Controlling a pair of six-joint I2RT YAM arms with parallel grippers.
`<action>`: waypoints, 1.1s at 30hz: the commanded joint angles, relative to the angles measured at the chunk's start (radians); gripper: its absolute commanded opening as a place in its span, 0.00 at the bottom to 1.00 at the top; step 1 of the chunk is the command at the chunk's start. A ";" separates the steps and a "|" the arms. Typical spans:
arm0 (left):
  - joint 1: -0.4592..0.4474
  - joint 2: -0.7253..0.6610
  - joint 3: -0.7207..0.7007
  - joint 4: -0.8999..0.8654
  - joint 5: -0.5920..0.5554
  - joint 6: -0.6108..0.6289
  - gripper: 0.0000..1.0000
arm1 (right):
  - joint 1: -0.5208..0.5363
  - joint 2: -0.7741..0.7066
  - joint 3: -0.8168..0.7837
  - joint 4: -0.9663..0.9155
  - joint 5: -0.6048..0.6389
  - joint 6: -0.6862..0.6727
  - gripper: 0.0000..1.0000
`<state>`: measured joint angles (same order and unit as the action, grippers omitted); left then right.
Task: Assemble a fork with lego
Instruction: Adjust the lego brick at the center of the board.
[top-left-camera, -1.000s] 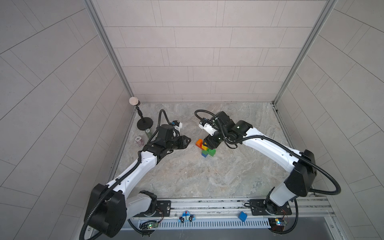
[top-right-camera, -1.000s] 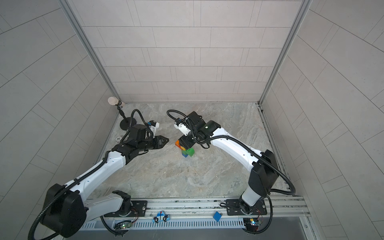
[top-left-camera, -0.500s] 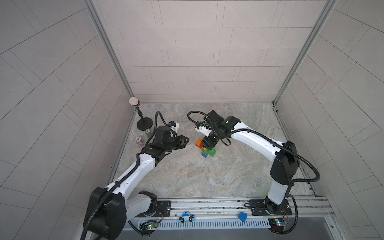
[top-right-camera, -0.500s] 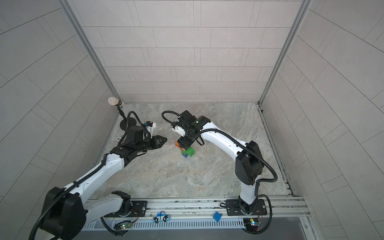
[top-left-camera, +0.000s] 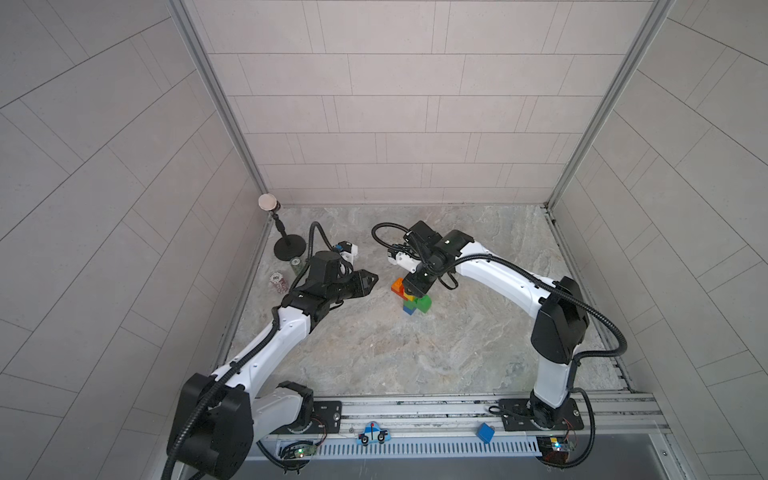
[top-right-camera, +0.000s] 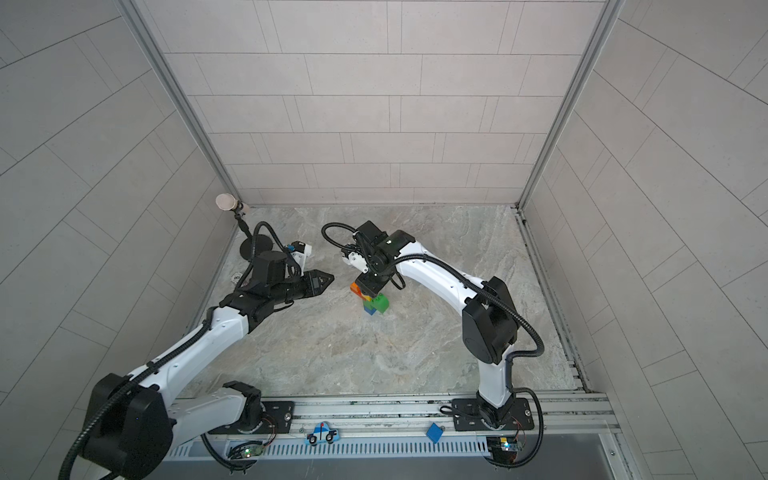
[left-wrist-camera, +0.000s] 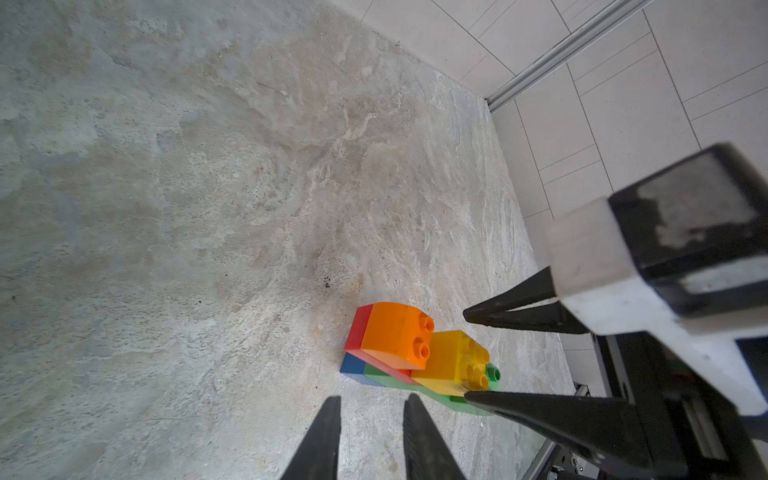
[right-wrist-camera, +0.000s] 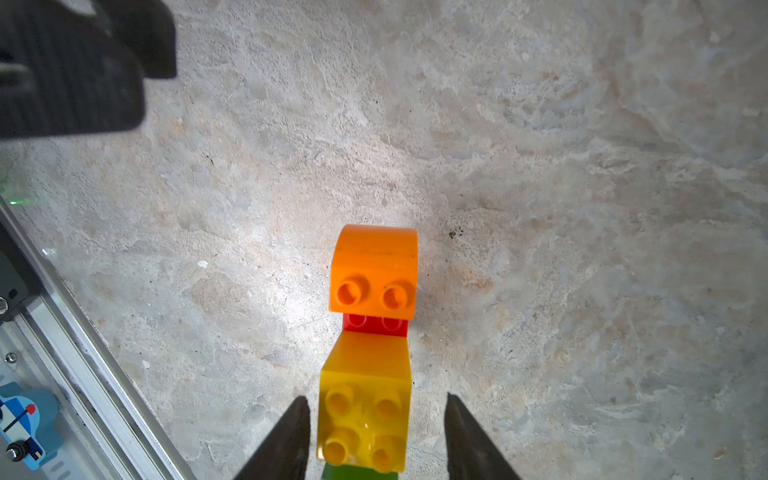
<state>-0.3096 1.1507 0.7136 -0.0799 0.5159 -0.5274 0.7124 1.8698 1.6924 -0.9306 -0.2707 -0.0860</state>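
Right tool (right-wrist-camera: 376, 397) released, straddling yellow brick (right-wrist-camera: 365, 365) of fork (top-left-camera: 409, 297) (not clamped); left tool (left-wrist-camera: 372, 398) partly open, empty, nearby.

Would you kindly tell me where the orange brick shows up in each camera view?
Top view: orange brick just below the picture's centre.
Top view: below centre too, slightly further left.
Left wrist: lower middle.
Right wrist: centre.
Shared landmark: the yellow brick beside it.
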 joint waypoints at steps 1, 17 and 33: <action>0.005 0.000 -0.003 0.020 0.010 -0.001 0.30 | 0.001 0.021 0.021 -0.030 -0.015 -0.015 0.49; 0.009 0.003 0.000 0.019 0.017 0.000 0.30 | 0.013 0.046 0.035 -0.054 0.003 -0.019 0.23; 0.018 -0.006 0.000 0.007 0.009 0.004 0.30 | 0.090 0.065 -0.095 -0.066 0.113 -0.026 0.00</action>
<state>-0.2993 1.1557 0.7136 -0.0799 0.5266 -0.5270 0.7811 1.8931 1.6733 -0.9375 -0.1925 -0.0940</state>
